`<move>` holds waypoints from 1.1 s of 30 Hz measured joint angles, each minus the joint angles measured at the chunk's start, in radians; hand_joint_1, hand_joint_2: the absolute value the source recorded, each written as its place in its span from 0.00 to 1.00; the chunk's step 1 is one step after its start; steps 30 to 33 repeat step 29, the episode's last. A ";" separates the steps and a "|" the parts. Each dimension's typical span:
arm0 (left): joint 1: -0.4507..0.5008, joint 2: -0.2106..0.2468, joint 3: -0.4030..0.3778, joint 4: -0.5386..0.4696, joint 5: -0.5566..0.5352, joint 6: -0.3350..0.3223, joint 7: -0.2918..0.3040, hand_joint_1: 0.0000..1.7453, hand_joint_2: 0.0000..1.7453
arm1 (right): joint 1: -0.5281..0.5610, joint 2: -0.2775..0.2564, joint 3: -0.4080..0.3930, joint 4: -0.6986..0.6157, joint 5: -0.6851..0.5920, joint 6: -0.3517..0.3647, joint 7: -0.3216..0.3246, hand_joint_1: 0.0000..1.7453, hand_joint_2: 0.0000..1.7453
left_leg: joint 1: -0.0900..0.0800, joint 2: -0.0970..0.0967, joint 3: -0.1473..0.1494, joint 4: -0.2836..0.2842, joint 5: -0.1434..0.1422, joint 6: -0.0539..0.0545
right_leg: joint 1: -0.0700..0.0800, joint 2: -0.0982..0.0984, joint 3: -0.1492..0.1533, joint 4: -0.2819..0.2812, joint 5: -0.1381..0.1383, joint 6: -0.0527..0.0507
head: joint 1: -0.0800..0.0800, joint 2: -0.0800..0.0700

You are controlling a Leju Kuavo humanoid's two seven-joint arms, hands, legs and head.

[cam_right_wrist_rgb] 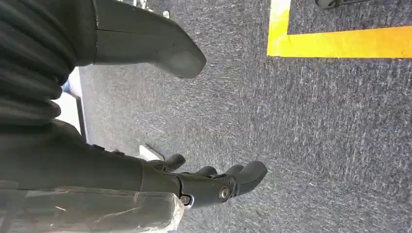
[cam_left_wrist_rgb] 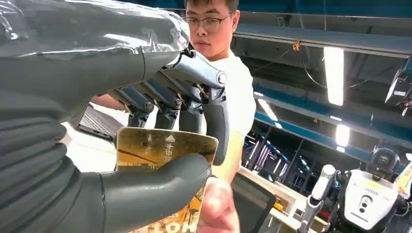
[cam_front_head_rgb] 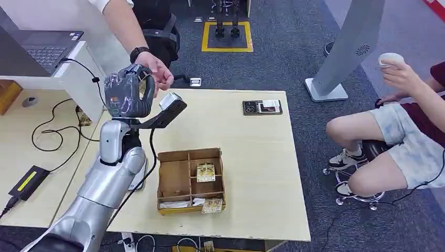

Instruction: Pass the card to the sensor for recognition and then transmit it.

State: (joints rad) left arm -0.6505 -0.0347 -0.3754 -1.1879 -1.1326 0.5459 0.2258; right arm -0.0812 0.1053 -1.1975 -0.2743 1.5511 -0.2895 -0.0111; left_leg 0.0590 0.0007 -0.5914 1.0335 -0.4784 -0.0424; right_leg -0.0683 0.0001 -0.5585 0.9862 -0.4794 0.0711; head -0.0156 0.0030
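Observation:
My left hand (cam_front_head_rgb: 128,93) is raised above the table's far left corner and holds a gold card (cam_left_wrist_rgb: 164,149), pinched between the thumb (cam_left_wrist_rgb: 155,190) and the dark fingers (cam_left_wrist_rgb: 194,104). A person's hand (cam_front_head_rgb: 157,71) reaches in from the back and meets my hand at the card; up close their fingers (cam_left_wrist_rgb: 217,208) touch the card's lower end. The black card sensor (cam_front_head_rgb: 262,107) lies flat at the table's far right side. My right hand (cam_right_wrist_rgb: 145,172) hangs over grey carpet, fingers apart, holding nothing.
A brown compartment box (cam_front_head_rgb: 190,181) with several cards sits near the front of the table (cam_front_head_rgb: 252,168). A laptop (cam_front_head_rgb: 47,50), cables and a power brick (cam_front_head_rgb: 26,181) are on the left desk. A seated person (cam_front_head_rgb: 399,131) is at the right.

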 joint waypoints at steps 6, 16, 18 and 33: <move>0.002 0.000 0.000 0.000 0.032 0.020 -0.021 0.00 1.00 | 0.000 0.000 0.001 0.000 -0.002 -0.003 0.000 0.00 1.00 | 0.000 0.000 0.000 0.000 0.000 0.000 | 0.000 0.000 0.000 0.000 0.000 0.000 | 0.000 0.000; 0.128 0.010 0.005 -0.127 0.090 0.054 -0.074 0.00 1.00 | 0.016 -0.001 -0.002 -0.010 -0.065 -0.008 -0.024 0.00 1.00 | 0.000 0.000 0.000 0.000 0.000 0.000 | 0.000 0.000 0.000 0.000 -0.001 0.000 | 0.000 0.000; 0.172 0.017 0.006 -0.174 0.099 0.059 -0.083 0.00 1.00 | 0.021 -0.001 -0.005 -0.019 -0.073 -0.004 -0.026 0.00 1.00 | 0.000 0.000 -0.001 0.000 0.000 0.000 | 0.000 0.000 0.000 0.000 -0.001 0.000 | 0.000 0.000; 0.265 0.035 0.016 -0.281 0.107 0.067 -0.091 0.00 1.00 | 0.031 -0.001 -0.019 -0.056 -0.074 0.010 -0.023 0.00 1.00 | 0.000 0.000 0.000 0.000 0.000 0.000 | 0.000 -0.001 0.000 0.000 -0.001 0.001 | 0.000 0.000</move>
